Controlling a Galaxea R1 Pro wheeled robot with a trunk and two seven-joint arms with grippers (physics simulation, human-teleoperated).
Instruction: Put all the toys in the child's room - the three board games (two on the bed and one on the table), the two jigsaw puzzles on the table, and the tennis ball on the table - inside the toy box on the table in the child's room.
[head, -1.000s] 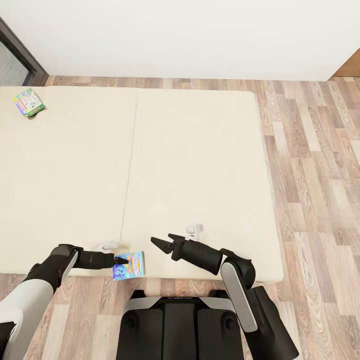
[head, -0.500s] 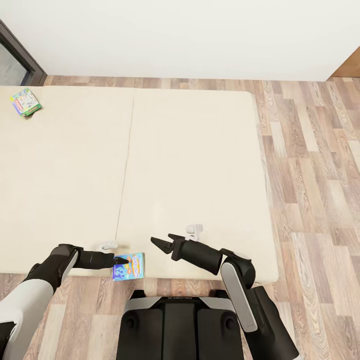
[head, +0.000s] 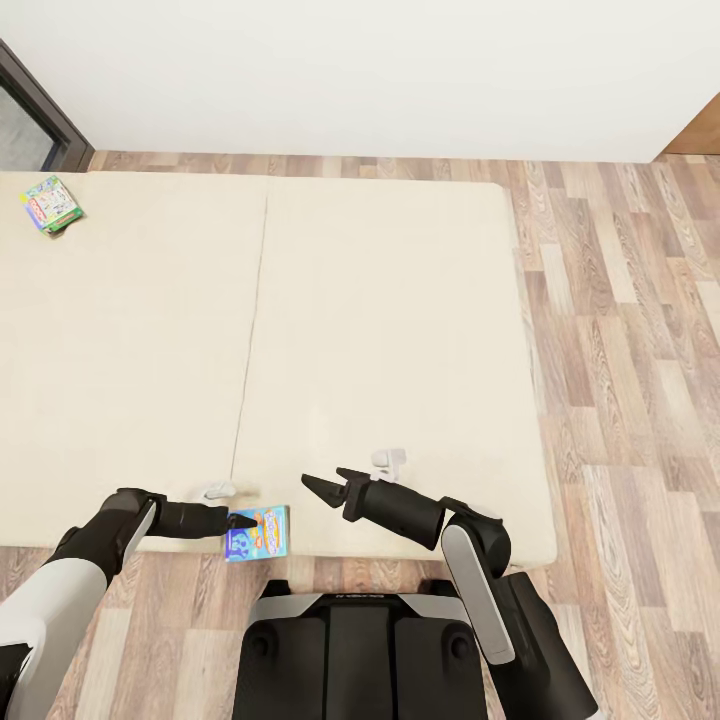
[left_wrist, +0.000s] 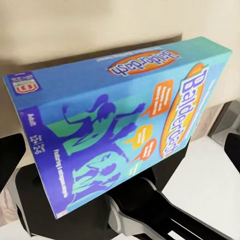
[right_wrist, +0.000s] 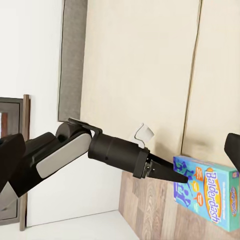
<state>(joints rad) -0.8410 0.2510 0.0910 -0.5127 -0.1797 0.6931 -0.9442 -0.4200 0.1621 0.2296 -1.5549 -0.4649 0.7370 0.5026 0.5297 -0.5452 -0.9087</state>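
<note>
One blue board game (head: 257, 531) gripped by left gripper (head: 240, 521), held above bed (head: 380, 330) edge | right gripper (head: 322, 483) spread, empty | green game (head: 52, 204) waiting

1. The blue board game (head: 258, 531), printed "Balderdash", is held by the left gripper above the near edge of the bed (head: 380, 330), tilted.
2. The green-white board game (head: 52, 204) lies flat far away on the bed's beige cover, near its far left corner.
</note>
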